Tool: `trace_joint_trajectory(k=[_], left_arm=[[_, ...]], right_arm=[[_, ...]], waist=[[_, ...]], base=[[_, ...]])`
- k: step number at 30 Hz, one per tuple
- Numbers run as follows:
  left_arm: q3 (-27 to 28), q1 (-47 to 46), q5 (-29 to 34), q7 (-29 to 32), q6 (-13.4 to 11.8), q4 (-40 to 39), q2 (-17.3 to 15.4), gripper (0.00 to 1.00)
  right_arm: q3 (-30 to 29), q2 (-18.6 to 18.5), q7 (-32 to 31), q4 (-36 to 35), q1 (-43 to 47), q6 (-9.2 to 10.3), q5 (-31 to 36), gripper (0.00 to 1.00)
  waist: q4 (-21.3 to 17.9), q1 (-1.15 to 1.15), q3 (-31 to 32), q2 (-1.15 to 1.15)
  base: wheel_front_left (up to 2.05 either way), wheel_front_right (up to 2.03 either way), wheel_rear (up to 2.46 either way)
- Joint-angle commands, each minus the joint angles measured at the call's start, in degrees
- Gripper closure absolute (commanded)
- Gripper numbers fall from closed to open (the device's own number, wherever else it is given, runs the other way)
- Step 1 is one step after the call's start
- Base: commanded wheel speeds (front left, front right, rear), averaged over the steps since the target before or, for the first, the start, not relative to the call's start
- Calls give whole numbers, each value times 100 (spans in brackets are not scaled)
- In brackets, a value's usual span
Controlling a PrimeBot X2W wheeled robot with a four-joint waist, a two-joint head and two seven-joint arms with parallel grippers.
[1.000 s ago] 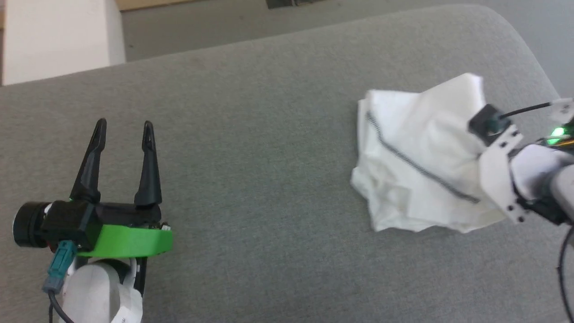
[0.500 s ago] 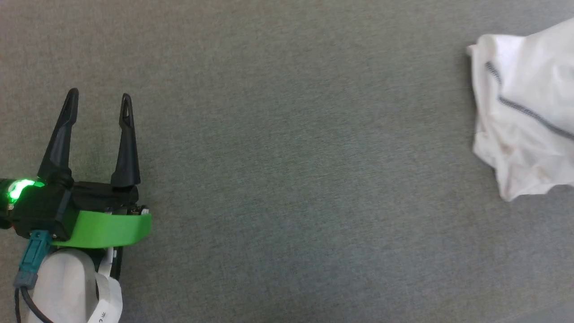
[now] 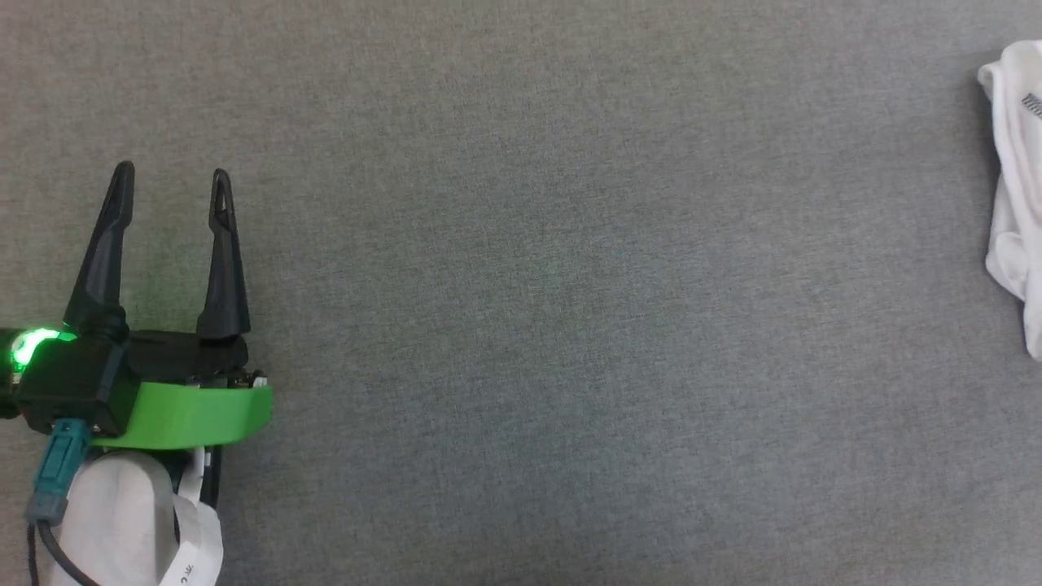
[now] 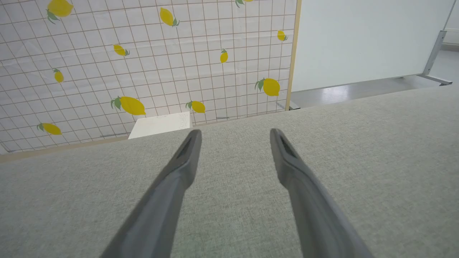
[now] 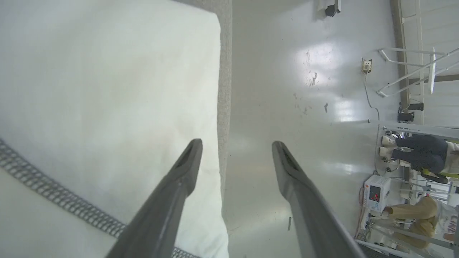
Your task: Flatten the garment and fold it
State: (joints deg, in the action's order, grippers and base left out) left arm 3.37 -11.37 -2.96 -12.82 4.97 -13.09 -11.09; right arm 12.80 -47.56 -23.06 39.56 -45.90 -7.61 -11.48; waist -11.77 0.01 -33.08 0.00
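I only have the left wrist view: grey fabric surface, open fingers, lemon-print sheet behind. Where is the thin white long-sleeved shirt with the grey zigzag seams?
Observer: In the head view the white shirt lies at the far right edge, well apart from the left end effector.
Operator: Is the right arm near it?
Observer: Yes. The right wrist view shows the right end effector open, with one finger over the shirt and the other over the glossy floor beyond the surface's edge.
Operator: Is the shirt flat yet?
Observer: No. The part in the head view is bunched into folds.
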Motion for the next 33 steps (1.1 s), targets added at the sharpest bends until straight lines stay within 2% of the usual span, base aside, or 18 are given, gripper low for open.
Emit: trace_joint_trajectory(k=[1, 5, 9, 10, 15, 21, 22, 26, 28, 33], left_arm=[[0, -20, -59, -72, -43, 40, 23, 0], [-13, 13, -100, -137, -112, 218, 114, 0], [-35, 70, -142, -183, -212, 400, 264, 0], [-23, 96, -171, -197, -288, 480, 347, 0], [111, 196, -288, -212, -554, 637, 526, 0], [139, 305, -360, -216, -667, 762, 615, 0], [128, 319, -357, -217, -676, 794, 622, 0], [43, 349, -330, -217, -714, 958, 656, 0], [-152, 365, -281, -217, -677, 1223, 684, 0], [-304, 446, -232, -218, -651, 1659, 699, 0]], right_arm=[[-264, 120, 308, -52, -128, 12, -16, 0], [-692, 422, 1261, -583, -301, 12, 141, 0], [-913, 951, 2022, -1404, -288, 12, 129, 0], [-1026, 1332, 2236, -1890, -229, 12, 119, 0], [-1296, 2570, 2611, -3120, 490, 12, 467, 0], [-1755, 4159, 3198, -4075, 1789, 12, 890, 0], [-1776, 4298, 3285, -4129, 1965, 12, 863, 0], [-1958, 4461, 3586, -4140, 2621, 12, 683, 0], [-1894, 4465, 3715, -3741, 3164, 12, 424, 0], [-1813, 4466, 3777, -3310, 3635, 12, 263, 0]], waist=[[18, -1, 259, 0], [112, -1, 673, 0], [245, -1, 1159, 0], [323, -1, 1389, 0], [510, -1, 1919, 0], [715, -1, 2339, 0], [746, -1, 2395, 0], [878, -1, 2597, 0], [1038, -1, 2821, 0], [1158, -1, 3005, 0]], base=[[0, 0, 0], [0, 0, 0], [0, 0, 0], [0, 0, 0], [0, 0, 0], [0, 0, 0], [0, 0, 0], [0, 0, 0], [0, 0, 0], [0, 0, 0]])
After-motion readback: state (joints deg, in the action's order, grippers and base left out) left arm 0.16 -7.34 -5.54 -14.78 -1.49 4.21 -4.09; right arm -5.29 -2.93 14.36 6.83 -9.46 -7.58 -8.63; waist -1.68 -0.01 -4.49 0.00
